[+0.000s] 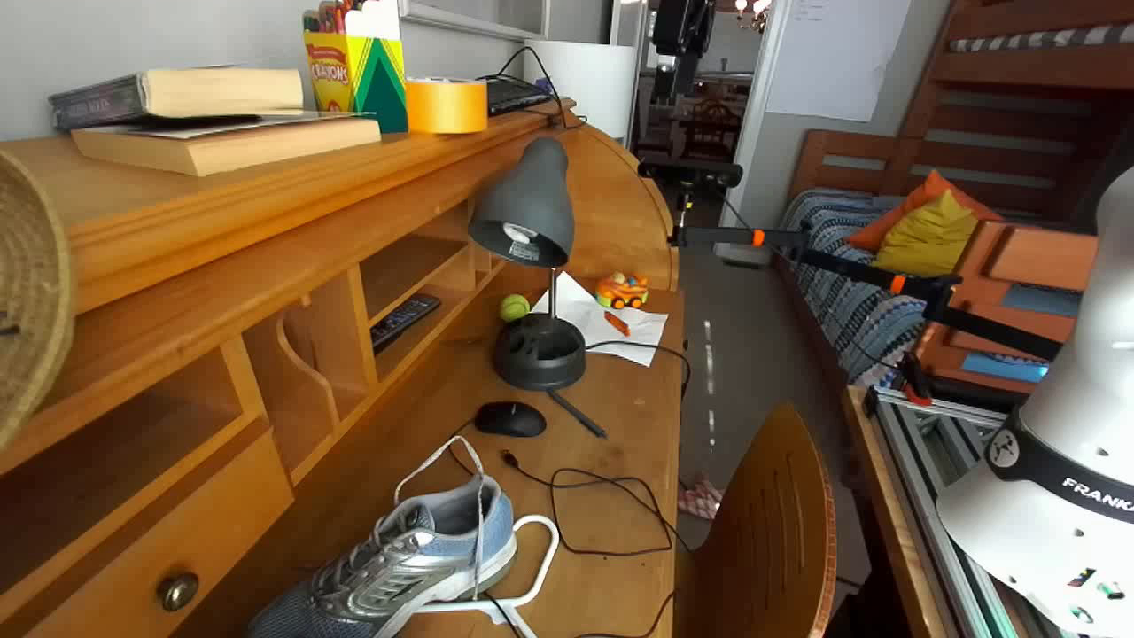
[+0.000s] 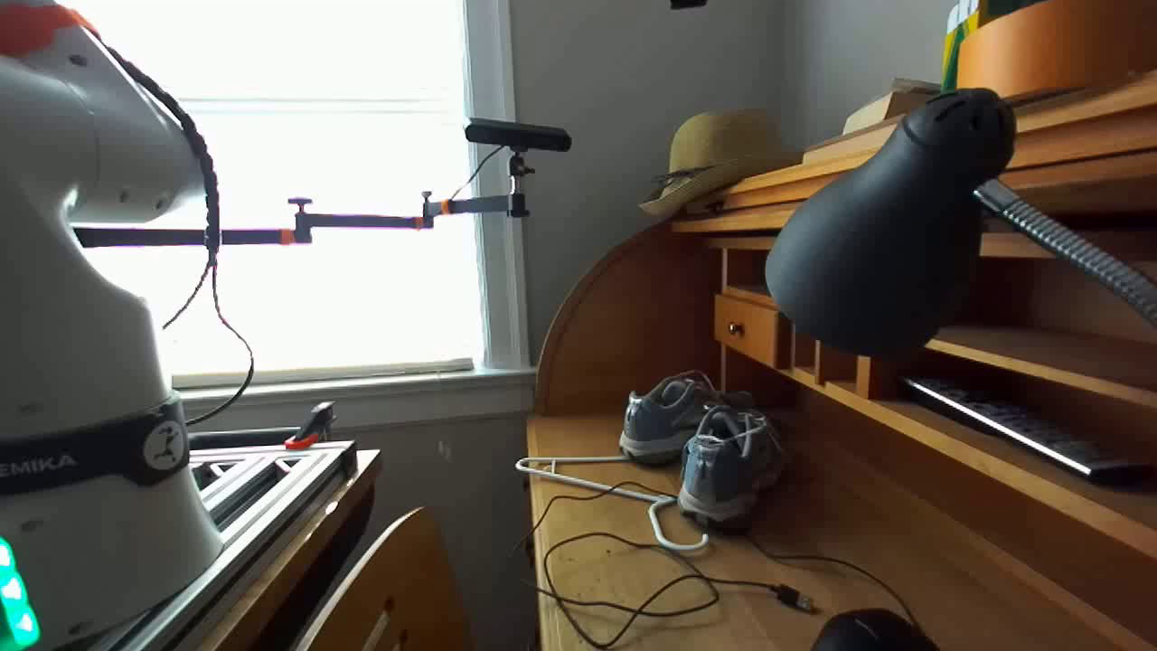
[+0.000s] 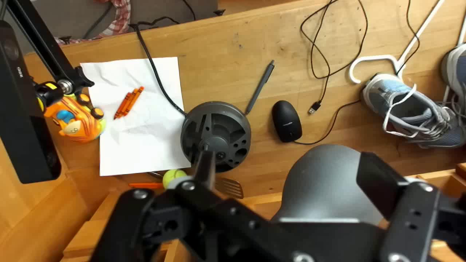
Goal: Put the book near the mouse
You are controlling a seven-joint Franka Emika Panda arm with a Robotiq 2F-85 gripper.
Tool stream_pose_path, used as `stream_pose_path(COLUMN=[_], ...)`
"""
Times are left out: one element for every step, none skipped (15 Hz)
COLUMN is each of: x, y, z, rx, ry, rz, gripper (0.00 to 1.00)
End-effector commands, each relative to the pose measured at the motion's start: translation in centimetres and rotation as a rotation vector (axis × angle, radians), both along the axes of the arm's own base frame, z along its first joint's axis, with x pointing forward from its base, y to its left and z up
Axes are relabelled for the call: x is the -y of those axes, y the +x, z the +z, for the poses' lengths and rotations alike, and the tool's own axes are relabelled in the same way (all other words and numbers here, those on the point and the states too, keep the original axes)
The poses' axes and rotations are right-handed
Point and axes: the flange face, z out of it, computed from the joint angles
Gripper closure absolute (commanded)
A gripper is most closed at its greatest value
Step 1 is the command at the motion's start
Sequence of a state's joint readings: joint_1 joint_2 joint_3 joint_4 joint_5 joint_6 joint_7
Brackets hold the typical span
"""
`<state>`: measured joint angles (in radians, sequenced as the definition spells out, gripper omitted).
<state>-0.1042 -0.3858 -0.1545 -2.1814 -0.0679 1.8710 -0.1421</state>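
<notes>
The book (image 1: 221,93) appears to be the upper one of a stack on the desk's top shelf. Its dark spine and cream page edges show; its cover is seen too edge-on to tell its colour. It lies on a larger tan book (image 1: 239,146). The black mouse (image 1: 511,419) lies on the desktop beside the lamp base; it also shows in the wrist view (image 3: 287,121) and partly in an exterior view (image 2: 872,633). My gripper (image 3: 285,162) is open and empty, high above the desk and the lamp head, away from the books. It shows at the top of an exterior view (image 1: 680,53).
The grey lamp head (image 3: 329,182) rises between the gripper and desktop; its round base (image 1: 539,353) stands near the mouse. Crayon box (image 1: 354,75), orange tape (image 1: 446,105) and keyboard (image 1: 514,94) share the shelf. Shoe (image 1: 425,549), hanger, cords, pen and paper lie on the desktop.
</notes>
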Motion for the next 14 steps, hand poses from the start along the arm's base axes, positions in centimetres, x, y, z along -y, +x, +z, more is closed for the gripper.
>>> stream_pose_path(x=[0.0, 0.0, 0.0, 0.0, 0.0, 0.0, 0.0, -1.0, -1.9, -3.1, -4.6, -6.0, -7.5, -9.1], y=[0.0, 0.0, 0.0, 0.0, 0.0, 0.0, 0.0, 0.2, 0.3, 0.4, 0.7, 0.8, 1.0, 1.1], z=[0.0, 0.0, 0.0, 0.0, 0.0, 0.0, 0.0, 0.6, 1.1, 1.7, 2.6, 3.4, 4.5, 5.4], rx=[-0.001, -0.001, -0.001, -0.001, -0.001, -0.001, -0.001, -0.002, 0.004, 0.023, 0.04, 0.047, 0.053, 0.061], ry=[0.0, 0.0, 0.0, 0.0, 0.0, 0.0, 0.0, 0.002, -0.014, -0.042, -0.062, -0.073, -0.091, -0.112], rz=[0.0, 0.0, 0.0, 0.0, 0.0, 0.0, 0.0, 0.004, 0.011, 0.022, 0.033, 0.053, 0.072, 0.089], gripper=[0.0, 0.0, 0.0, 0.0, 0.0, 0.0, 0.0, 0.0, 0.0, 0.0, 0.0, 0.0, 0.0, 0.0])
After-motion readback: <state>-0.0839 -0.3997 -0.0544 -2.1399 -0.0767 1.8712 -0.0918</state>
